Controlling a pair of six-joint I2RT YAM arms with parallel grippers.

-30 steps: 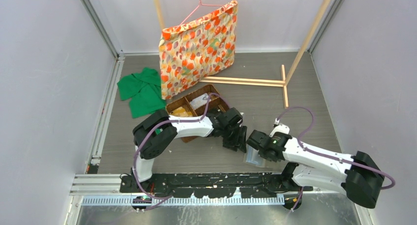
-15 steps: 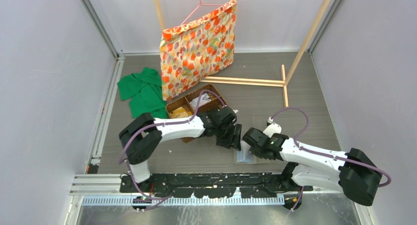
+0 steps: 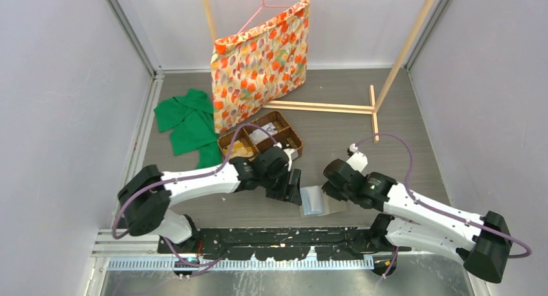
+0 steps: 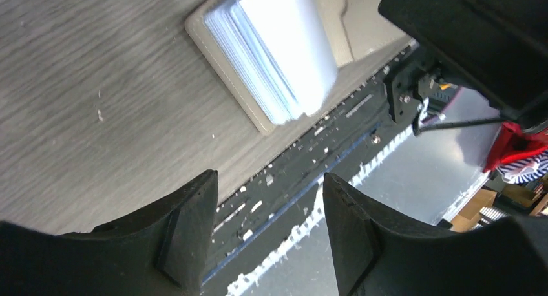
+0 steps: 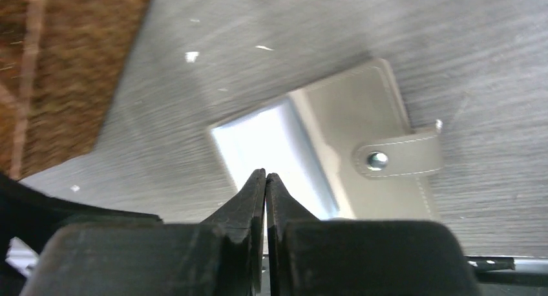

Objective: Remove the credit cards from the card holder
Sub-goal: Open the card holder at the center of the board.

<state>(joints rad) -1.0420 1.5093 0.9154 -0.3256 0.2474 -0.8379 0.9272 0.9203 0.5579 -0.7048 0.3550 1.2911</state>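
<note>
the card holder [image 3: 318, 201] lies open on the wood-grain table [image 3: 362, 134], close to the near edge and its black rail, with bare surface on its far side. the credit cards [image 4: 278, 44] sit stacked in one panel, pale and glossy (any print is washed out by glare). the holder is smooth grey, stitched, with a snap strap [image 5: 397, 155]. the left pincer [image 4: 268, 234] hangs beside it, jaws spread, empty. the right pincer [image 5: 265, 179] is pressed closed above the cards, nothing visibly between its tips. a wicker basket [image 3: 288, 127] stands near.
</note>
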